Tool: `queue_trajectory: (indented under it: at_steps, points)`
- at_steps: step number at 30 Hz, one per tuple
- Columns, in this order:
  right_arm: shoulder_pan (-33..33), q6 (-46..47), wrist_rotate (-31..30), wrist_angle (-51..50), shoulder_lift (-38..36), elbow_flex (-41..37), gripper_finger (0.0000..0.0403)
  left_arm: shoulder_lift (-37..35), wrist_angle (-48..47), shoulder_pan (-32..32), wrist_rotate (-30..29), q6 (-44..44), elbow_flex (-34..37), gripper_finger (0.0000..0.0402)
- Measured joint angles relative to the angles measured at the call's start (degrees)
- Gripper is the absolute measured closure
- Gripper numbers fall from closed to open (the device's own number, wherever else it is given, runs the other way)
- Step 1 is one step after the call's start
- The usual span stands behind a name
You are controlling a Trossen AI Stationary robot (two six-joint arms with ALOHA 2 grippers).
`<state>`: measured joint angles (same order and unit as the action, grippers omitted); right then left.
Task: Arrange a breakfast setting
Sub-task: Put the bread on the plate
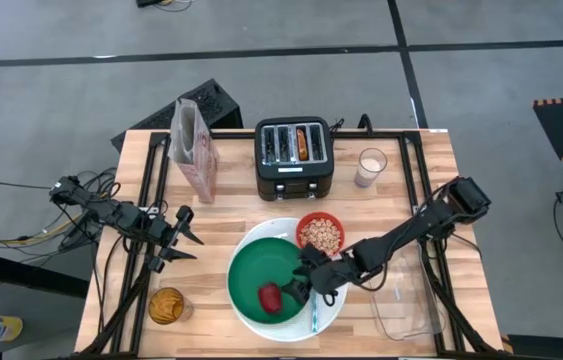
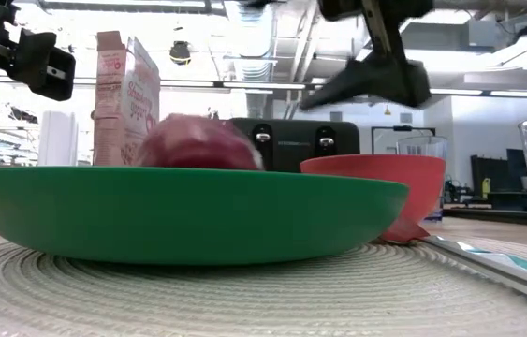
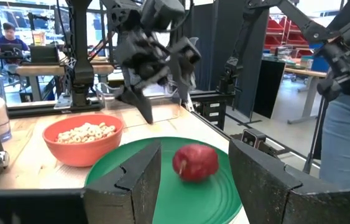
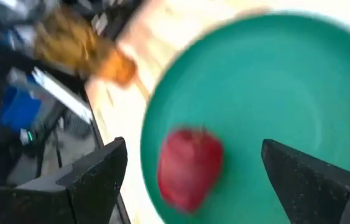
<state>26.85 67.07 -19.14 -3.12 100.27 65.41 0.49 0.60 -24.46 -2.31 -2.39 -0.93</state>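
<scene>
A green plate (image 1: 266, 278) lies on a large round white woven mat. A red apple (image 1: 271, 297) lies on the green plate's near part; it also shows in the right wrist view (image 4: 190, 167). A red bowl (image 1: 320, 234) of cereal stands at the plate's far right. A teal-handled spoon (image 1: 314, 318) lies on the woven mat's right part. A toasted bagel (image 1: 303, 142) stands in the black toaster (image 1: 295, 158). My right gripper (image 1: 296, 288) is open, just right of and above the apple. My left gripper (image 1: 187, 238) is open, left of the plate.
A cereal box (image 1: 193, 150) stands far left. A glass of milk (image 1: 370, 167) stands far right. A glass of orange drink (image 1: 166, 306) stands near left. A clear plastic tray (image 1: 406, 305) lies at the near right.
</scene>
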Motion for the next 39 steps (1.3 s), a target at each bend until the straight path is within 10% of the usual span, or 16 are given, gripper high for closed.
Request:
queue_trajectory:
  at_steps: [8, 19, 39]
  points:
    - [-4.6, -6.1, -9.4, -2.8, -6.4, 0.1, 0.0014, 0.0, 0.0, 0.0, 0.0, 0.0, 0.0, 0.0226]
    - [-26.5, -21.7, -4.4, -6.3, -16.8, 0.1, 0.0022, 0.0, 0.0, 0.0, 0.0, 0.0, 0.0, 0.0226]
    - [-49.6, -33.3, 1.0, -13.0, -8.8, 5.8, 0.0023, 0.0, 0.0, 0.0, 0.0, 0.0, 0.0, 0.0226]
